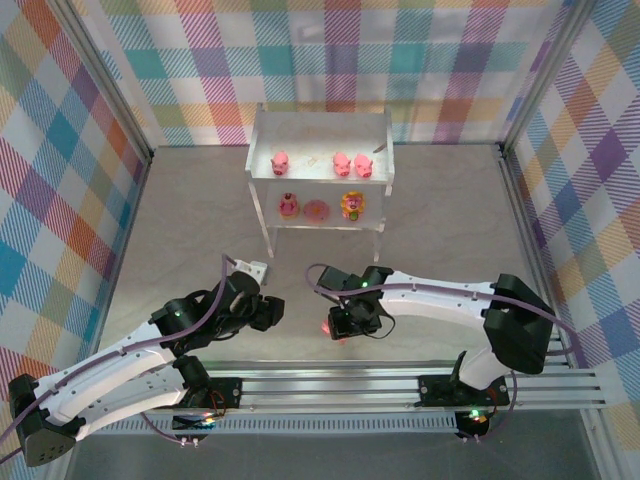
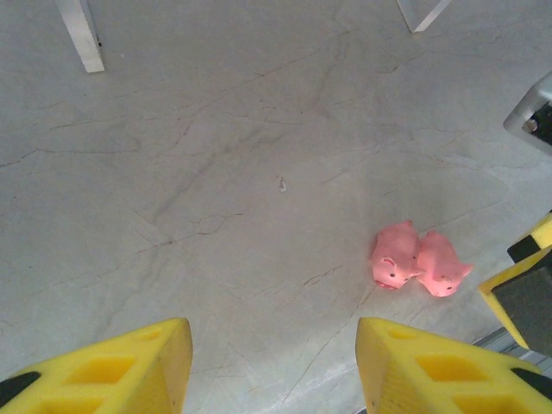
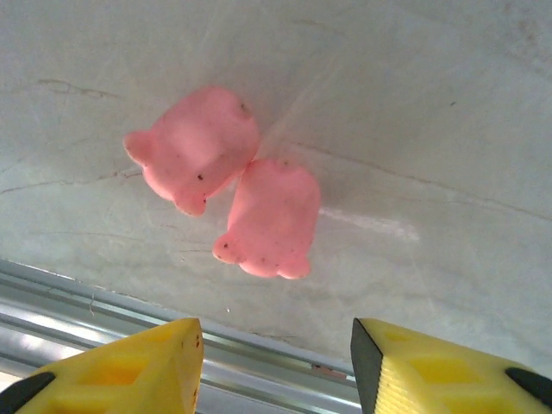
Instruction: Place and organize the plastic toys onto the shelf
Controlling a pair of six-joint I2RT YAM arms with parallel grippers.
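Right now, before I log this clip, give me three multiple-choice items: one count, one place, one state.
1. How many pink plastic pig toys stand on top of the small white two-tier shelf? A) one B) three C) five
2. Where are the two loose pink pigs? A) lower tier B) on the grey table, touching C) on the shelf's top
3. The right gripper is: A) shut on a pig B) shut on a donut C) open, empty
B: top view shows three. B: right wrist view shows them side by side. C: yellow fingers apart, nothing between.
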